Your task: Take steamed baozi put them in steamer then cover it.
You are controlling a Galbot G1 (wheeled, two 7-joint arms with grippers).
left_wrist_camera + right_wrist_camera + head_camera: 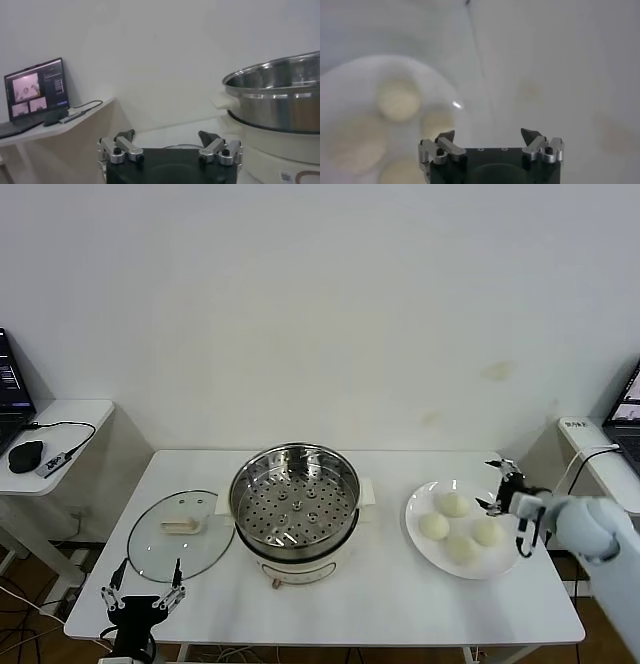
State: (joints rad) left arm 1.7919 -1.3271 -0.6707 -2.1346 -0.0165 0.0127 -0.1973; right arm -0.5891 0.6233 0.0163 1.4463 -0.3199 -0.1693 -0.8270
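The steamer [295, 509] stands open on the counter [400, 604], well to the left of the right end effector [503, 484]. The four steamed baozi [455, 504] lie on a plate [420, 529] just left of and below that end effector, far nearer than the left end effector [143, 597]. The right end effector is spread wide and empty, as is the left, parked at the counter's near edge.

White plate [424, 538], laptop [35, 92], mouse [25, 455]

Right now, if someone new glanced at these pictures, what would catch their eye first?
Probably the shiny steamer at the middle of the table, open and with nothing on its perforated tray. The cover lies flat on the table at its left, and four baozi sit on a white plate at its right. The right gripper hovers open at the plate's far right edge, while the left gripper waits open at the table's near left edge.
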